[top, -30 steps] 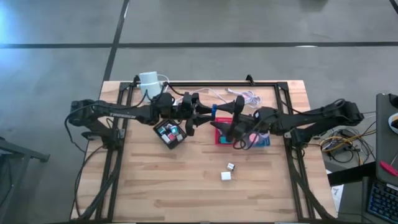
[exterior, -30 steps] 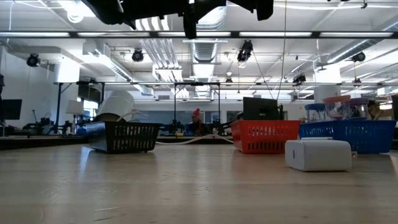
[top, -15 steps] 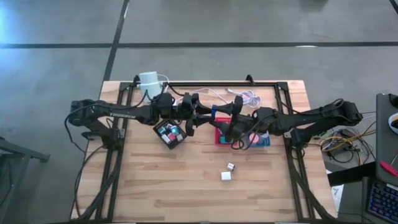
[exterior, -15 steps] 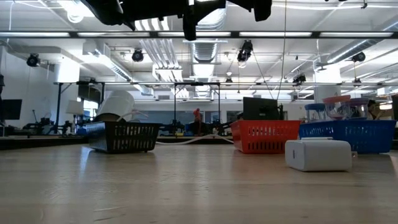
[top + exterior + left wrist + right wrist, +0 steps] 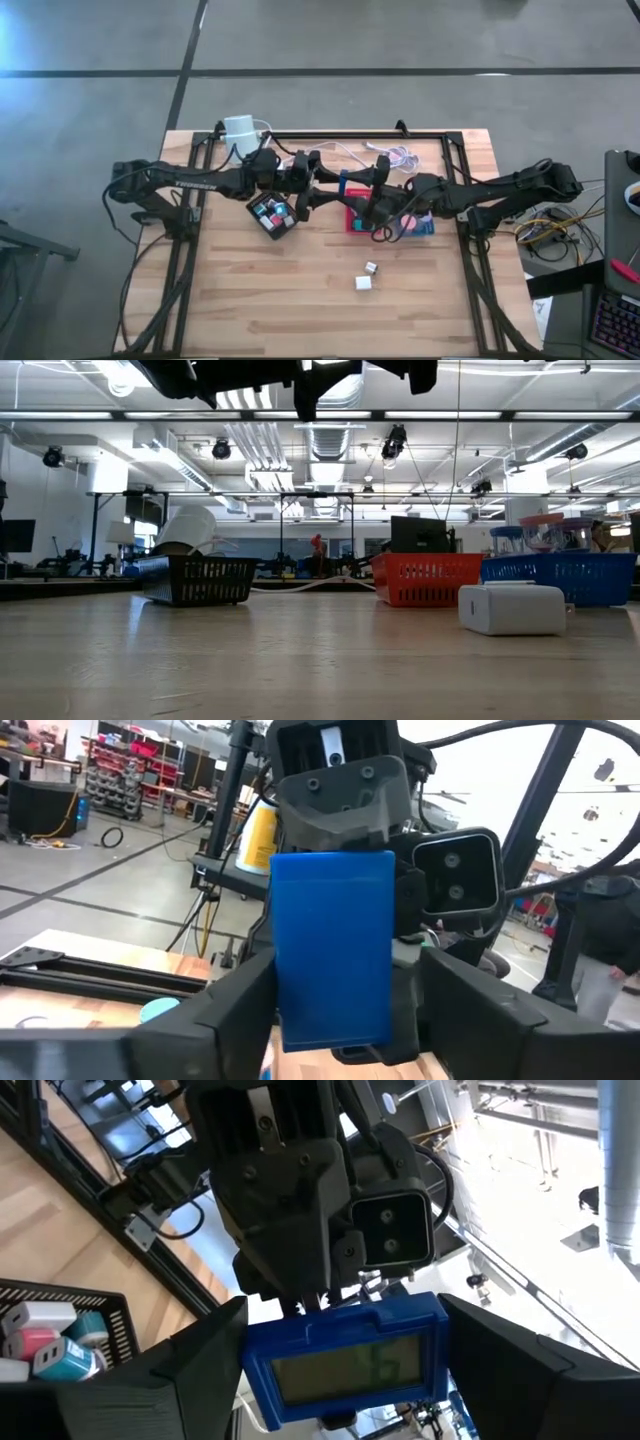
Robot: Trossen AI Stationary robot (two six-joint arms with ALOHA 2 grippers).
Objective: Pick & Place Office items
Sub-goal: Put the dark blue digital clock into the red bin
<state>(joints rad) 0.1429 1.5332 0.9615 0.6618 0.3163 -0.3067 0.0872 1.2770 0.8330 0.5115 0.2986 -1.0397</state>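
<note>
too small to identify: mixed coloured pieces in black square tray (image 5: 274, 214); red square tray (image 5: 356, 220) half hidden under right arm.

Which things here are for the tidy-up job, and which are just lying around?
For the job: blue screen gadget, between the left hand and right hand; little pieces in the black tray; two white pieces on the table.
Just lying about: white cylinder; white cable.

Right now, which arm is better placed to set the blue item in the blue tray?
Right, probably. Only the right end effector clasps the blue item, and the blue tray lies beneath the right arm.
</note>
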